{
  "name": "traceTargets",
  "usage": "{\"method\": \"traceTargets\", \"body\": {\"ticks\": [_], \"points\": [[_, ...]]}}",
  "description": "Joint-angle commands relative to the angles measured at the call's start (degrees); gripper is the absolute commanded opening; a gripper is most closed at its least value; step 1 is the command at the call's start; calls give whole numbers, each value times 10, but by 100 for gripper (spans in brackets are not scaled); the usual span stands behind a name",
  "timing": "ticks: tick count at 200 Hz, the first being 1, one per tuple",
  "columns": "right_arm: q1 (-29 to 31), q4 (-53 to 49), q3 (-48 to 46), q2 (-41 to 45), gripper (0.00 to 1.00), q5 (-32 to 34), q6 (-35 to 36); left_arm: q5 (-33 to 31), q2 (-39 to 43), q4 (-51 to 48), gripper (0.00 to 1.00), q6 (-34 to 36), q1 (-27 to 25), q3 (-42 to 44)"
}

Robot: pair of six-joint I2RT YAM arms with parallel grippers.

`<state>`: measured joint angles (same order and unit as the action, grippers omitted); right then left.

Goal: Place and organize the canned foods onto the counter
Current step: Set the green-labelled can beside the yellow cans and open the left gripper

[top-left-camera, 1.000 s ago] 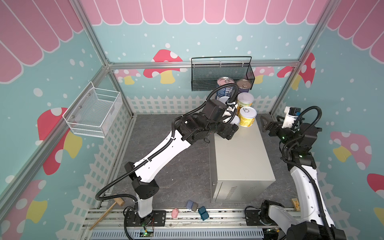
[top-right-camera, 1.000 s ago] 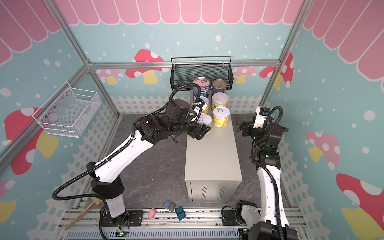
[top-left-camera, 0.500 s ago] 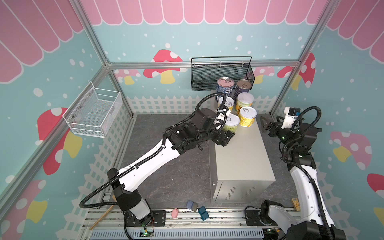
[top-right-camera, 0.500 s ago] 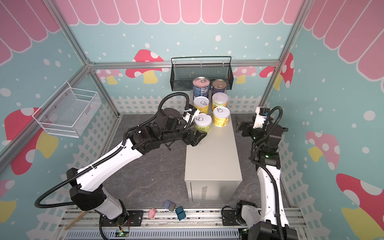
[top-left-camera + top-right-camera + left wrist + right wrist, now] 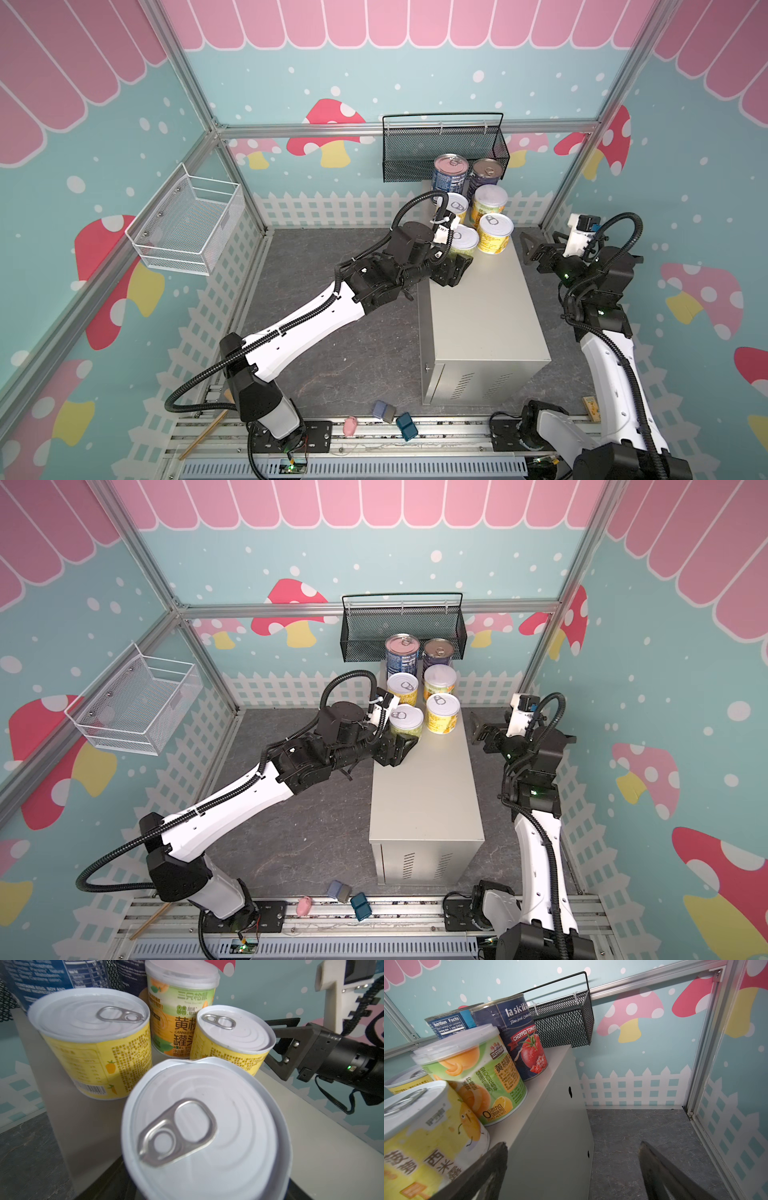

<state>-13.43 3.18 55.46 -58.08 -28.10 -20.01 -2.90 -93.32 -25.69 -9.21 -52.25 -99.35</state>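
Surface: beige-grey rectangular metal counter (image 5: 482, 316), flat top, vent slots on its front face; stands on a dark grey stone-patterned floor (image 5: 332, 353).
Room: teal mushroom-print walls in an aluminium frame. Black mesh basket (image 5: 415, 153) on the back wall, just behind the rear cans. White wire basket (image 5: 187, 224) on the left wall, well apart from the counter.
Canned foods: six upright cylindrical cans in two columns of three, all on the far end of the counter top. Two taller dark-blue-labelled cans (image 5: 451, 174) at the back; four shorter yellow-labelled cans with pale lids (image 5: 494, 232) in front of them.
Front-left can (image 5: 464, 243): near the counter's left edge, just beside its yellow neighbour.
Left gripper (image 5: 457, 269): close against the near side of the front-left can; grasping or released cannot be told.
Right gripper (image 5: 572, 1145): fingers spread wide, nothing between them; hovers just beside the counter's right edge, near the front-right can, apart from it.
Edges: both columns packed tight, with narrow margins to the left and right rims.
Open room: the nearer, larger part of the counter top is free surface; open floor on both sides.
Loose items: small blue and pink blocks (image 5: 388, 411) by the front rail.
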Motion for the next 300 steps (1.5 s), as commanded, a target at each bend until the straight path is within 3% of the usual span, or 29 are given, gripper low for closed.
{"method": "traceTargets", "body": {"ticks": [1,38,300], "points": [[3,12,-5,7,99,-7,1,-28,-1,15,76,-3,2,6],[3,12,-5,6,99,-6,2,-48,-9,15,75,12,3,-1],[5,8,-3,3,100,-6,9,-26,-46,20,77,12,25,-18]]}}
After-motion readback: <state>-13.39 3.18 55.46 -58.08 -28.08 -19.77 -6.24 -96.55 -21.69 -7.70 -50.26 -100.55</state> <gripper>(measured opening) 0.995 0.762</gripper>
